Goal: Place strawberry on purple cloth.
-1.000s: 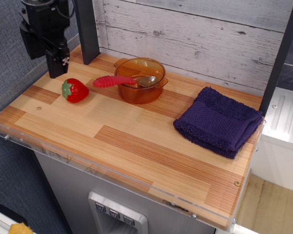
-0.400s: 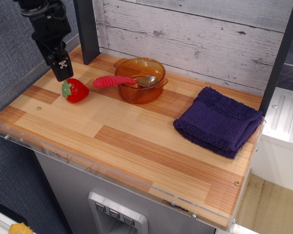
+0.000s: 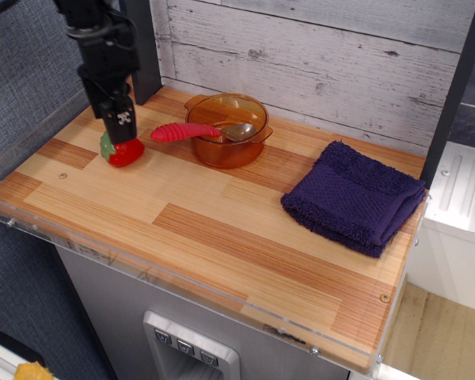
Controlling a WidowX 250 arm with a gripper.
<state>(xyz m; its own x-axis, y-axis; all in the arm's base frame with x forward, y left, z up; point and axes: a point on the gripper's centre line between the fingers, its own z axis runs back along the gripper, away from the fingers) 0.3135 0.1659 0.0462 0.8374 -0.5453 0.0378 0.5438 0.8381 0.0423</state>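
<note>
Table [image 3: 222, 237]: strawberry [image 3: 125, 152] far left w/ gripper [image 3: 123, 136] directly over it; bowl [image 3: 226, 131] just right, spoon [image 3: 190, 131] across its rim — cloth [image 3: 352, 196] far right.

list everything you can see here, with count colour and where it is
strawberry: 1, red with a green cap, left end of the table, partly behind the claw
bowl: 1, clear orange, back of the table, right of the strawberry
spoon: 1, pink-red handle, lying across the bowl's rim with its handle pointing left
cloth: 1, dark purple, folded, right end of the table
table: 1, striped wood top
claw: 1, black, directly over the strawberry; open or shut can't be told
</note>
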